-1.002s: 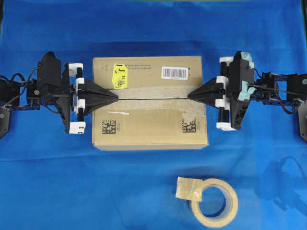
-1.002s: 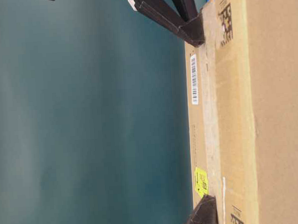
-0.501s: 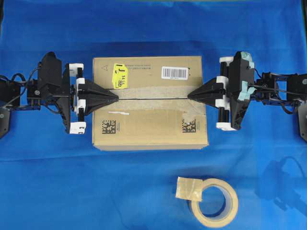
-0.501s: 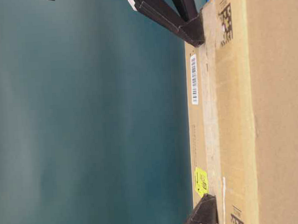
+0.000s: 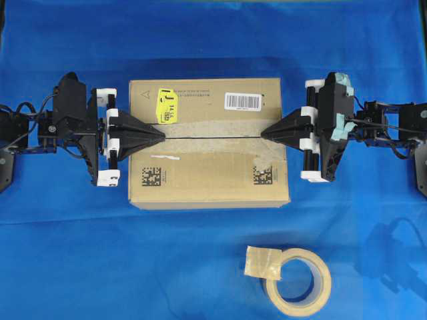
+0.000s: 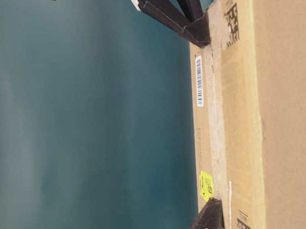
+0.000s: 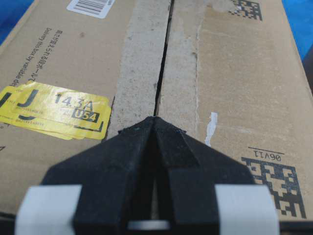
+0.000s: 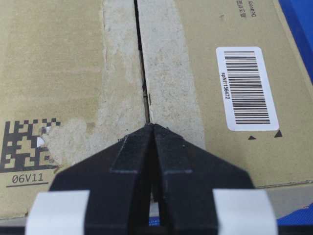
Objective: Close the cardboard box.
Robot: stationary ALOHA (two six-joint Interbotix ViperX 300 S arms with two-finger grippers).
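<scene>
1. From above, the cardboard box [image 5: 208, 143] is sitting in the middle of the blue cloth [image 5: 213, 253], with its two long flaps lying flat and meeting at a thin dark line. The left gripper [image 5: 162, 133] is pointing its pinched-together tip at the left end of that line. The right gripper [image 5: 263, 133] is doing the same at the right end. Both are holding nothing. A tape roll [image 5: 298, 282] is lying near the front, well apart from the box.

2. From table level, the picture is turned on its side. The box top is looking flat, and both dark tips are resting on it or just above it; I cannot tell which.

3. The left wrist view is showing its fingers [image 7: 122, 161] pressed together over the seam [image 7: 164, 63], just beside the yellow sticker [image 7: 56, 110].

4. The right wrist view is showing its fingers [image 8: 127, 161] together too, near the barcode label [image 8: 247, 85].

5. I am guessing the flaps are stiff but springy, and the box is light. Pushing down on the flap edges by the seam looks best, not grabbing.
</scene>
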